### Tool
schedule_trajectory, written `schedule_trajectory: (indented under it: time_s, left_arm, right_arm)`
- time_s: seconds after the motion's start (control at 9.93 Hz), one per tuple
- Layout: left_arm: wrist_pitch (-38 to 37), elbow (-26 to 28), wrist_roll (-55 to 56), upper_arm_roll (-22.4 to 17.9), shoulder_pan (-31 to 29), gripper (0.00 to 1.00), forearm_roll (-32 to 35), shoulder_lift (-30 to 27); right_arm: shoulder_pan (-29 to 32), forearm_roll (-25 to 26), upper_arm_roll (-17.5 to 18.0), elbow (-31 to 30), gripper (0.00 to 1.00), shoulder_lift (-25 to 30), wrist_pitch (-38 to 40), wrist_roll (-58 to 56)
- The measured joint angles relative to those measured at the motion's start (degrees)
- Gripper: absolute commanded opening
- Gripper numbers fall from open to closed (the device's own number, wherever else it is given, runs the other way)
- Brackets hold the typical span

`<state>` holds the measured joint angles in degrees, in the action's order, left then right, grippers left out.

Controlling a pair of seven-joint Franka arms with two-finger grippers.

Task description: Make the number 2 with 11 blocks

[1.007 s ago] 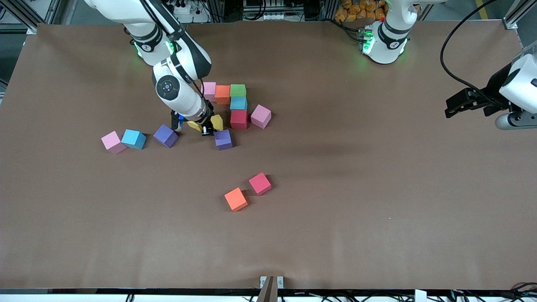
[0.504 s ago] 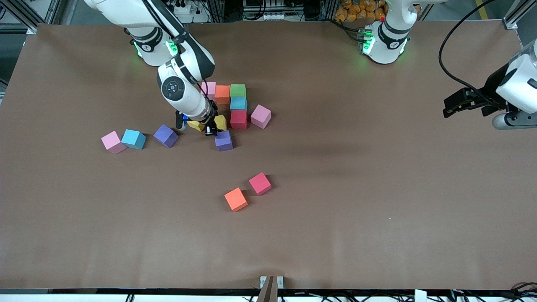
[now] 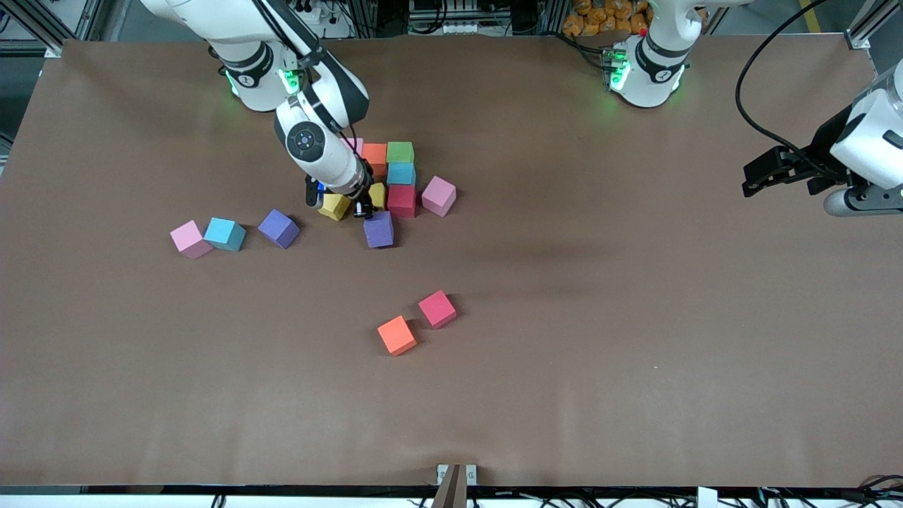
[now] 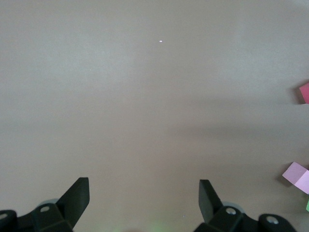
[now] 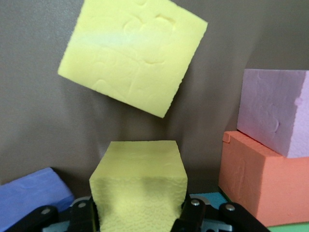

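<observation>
Tabletop (image 3: pixel 635 317) w/ scattered blocks. Left gripper (image 4: pixel 144 203) waits over bare tabletop at left arm's end, jaws wide apart. Right gripper (image 3: pixel 356 201) low beside the part-built number 2 (image 3: pixel 399 173), jaws clamped on a yellow block (image 5: pixel 139 181); 2nd yellow block (image 3: pixel 334 206) just beside.

Brown matte worktop (image 3: pixel 564 395) fills view; aluminium frame rails (image 3: pixel 42 21) and cables (image 3: pixel 762 85) along the robots' edge, even light.
</observation>
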<state>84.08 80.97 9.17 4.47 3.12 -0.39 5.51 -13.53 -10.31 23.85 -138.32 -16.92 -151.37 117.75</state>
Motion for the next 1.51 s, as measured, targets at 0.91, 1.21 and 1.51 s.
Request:
schedule_trajectory:
  time_s: [0.91,1.21,1.51]
  left_arm:
    - [0.0,0.0,0.0,0.1,0.0,1.0,0.0,0.0]
    - [0.0,0.0,0.0,0.4,0.0,1.0,0.0,0.0]
    - [0.0,0.0,0.0,0.4,0.0,1.0,0.0,0.0]
  right_arm:
    - [0.0,0.0,0.1,-0.7,0.0,0.1,-2.3,0.8]
    - [0.0,0.0,0.1,-0.7,0.39,0.1,-2.4,1.0]
    - [0.0,0.0,0.1,-0.7,1.0,0.1,-2.4,1.2]
